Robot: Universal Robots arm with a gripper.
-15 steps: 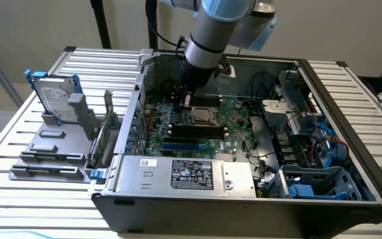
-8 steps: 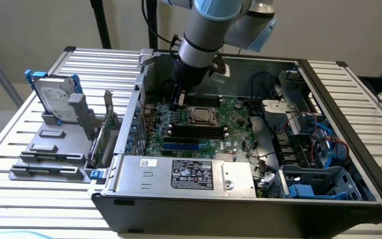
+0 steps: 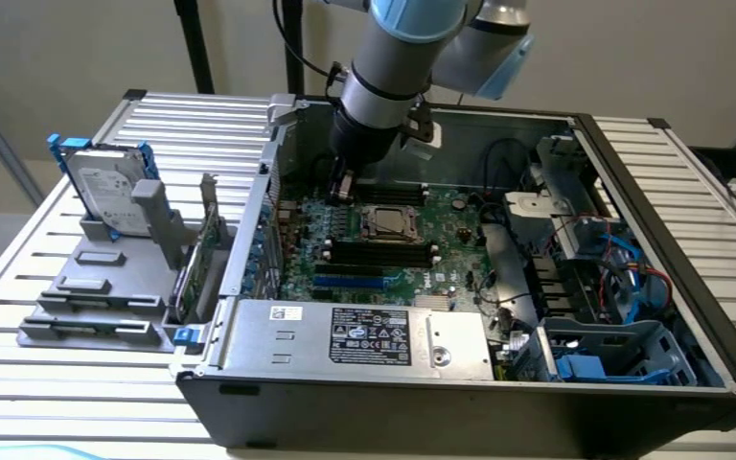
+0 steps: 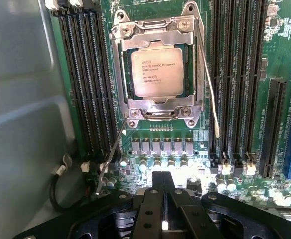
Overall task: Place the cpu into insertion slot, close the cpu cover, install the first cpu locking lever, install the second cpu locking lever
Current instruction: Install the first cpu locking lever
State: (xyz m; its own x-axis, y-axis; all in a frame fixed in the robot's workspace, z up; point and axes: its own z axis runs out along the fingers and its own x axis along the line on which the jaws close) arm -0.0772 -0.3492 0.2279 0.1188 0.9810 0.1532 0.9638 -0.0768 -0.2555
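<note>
The jaws are pressed together with nothing between them, low over the green motherboard (image 4: pixel 160 142) near a row of small capacitors; whether they touch it I cannot tell. Just beyond their tips sits the insertion slot (image 4: pixel 187 74) with the cpu (image 4: pixel 157 72) lying flat in it. The cpu cover (image 4: pixel 158 37) is down over the chip's edges. One locking lever (image 4: pixel 208 74) runs along the socket's side, its free end out over the memory slots (image 4: pixel 235 74). The other lever (image 4: pixel 113 154) slants away from a socket corner. In the exterior view the arm (image 3: pixel 387 86) reaches down into the open computer case (image 3: pixel 675 240), which stands on the slatted table (image 3: pixel 35 287).
</note>
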